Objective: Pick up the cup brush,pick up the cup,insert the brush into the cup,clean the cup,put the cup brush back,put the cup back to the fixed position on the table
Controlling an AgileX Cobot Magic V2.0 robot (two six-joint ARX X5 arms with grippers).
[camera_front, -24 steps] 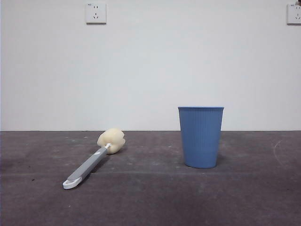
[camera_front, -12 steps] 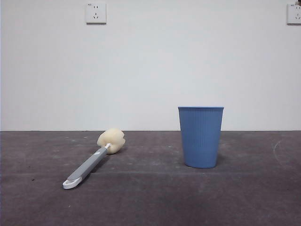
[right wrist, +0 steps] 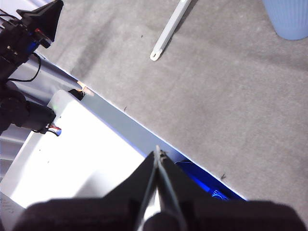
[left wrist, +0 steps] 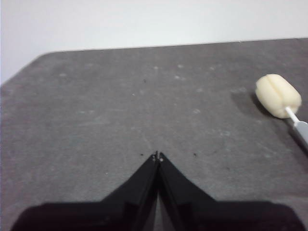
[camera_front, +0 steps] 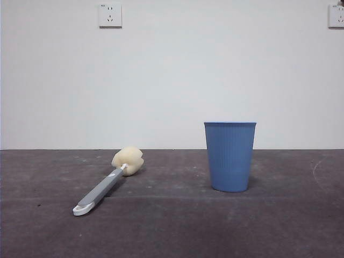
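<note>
The cup brush (camera_front: 107,184) lies flat on the table (camera_front: 172,226) at the left, its cream sponge head toward the wall and its white tip toward the camera. The blue ribbed cup (camera_front: 230,156) stands upright to its right, well apart from it. My left gripper (left wrist: 158,157) is shut and empty over bare table; the brush's sponge head (left wrist: 277,95) lies some way off to one side of it. My right gripper (right wrist: 158,153) is shut and empty above the table's near edge; the brush handle (right wrist: 171,29) and the cup's base (right wrist: 288,18) lie far ahead of it.
Two wall sockets (camera_front: 109,14) sit high on the white wall behind. In the right wrist view, a white base and cabling (right wrist: 29,43) lie beyond the table's near edge. Neither arm shows in the front view.
</note>
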